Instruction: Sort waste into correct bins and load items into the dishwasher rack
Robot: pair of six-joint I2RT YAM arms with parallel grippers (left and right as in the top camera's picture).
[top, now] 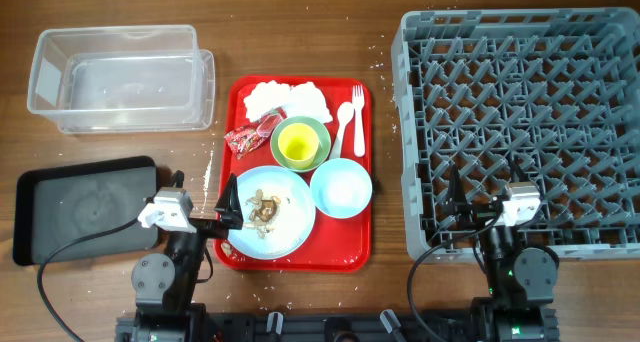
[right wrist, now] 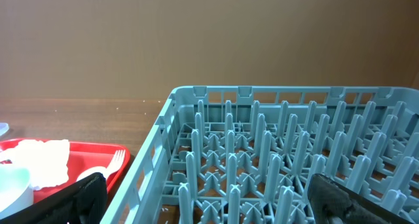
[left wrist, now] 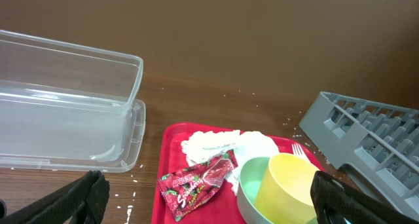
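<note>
Left hand (top: 205, 200): fingers (left wrist: 72, 201) spread wide with nothing between them. It hung over the worktop (top: 300, 22) between the flat black tray (top: 85, 207) and the red tray (top: 340, 244), just beside the light blue plate (top: 290, 229).

Right hand (top: 485, 194): also wide and empty, its fingers (right wrist: 353, 201) at either side of the wrist view. It was positioned above the near left part of the grey dishwasher rack (top: 525, 92), which occupied the right of the worktop.

Bins: the clear plastic tub (top: 120, 77) sat at the far left and the flat black tray at the near left, both well apart from the rack.

Waste and items were all on the red tray:
- The crumpled white napkins (top: 285, 100) lay at its far edge.
- The red crinkled wrapper (top: 245, 139) lay just beside them on the left.
- The yellow-green cup (top: 298, 144) stood upright inside the pale green bowl (left wrist: 247, 188).
- The white plastic fork (top: 358, 112) and spoon (top: 343, 120) lay side by side along the right edge.
- The light blue bowl (top: 341, 187) sat upright at the plate's right. Whether the two touched could not be told.
- The brownish food scraps (top: 265, 207) rested on the plate.

White grains (top: 210, 172) were scattered on the worktop just left of the red tray
</note>
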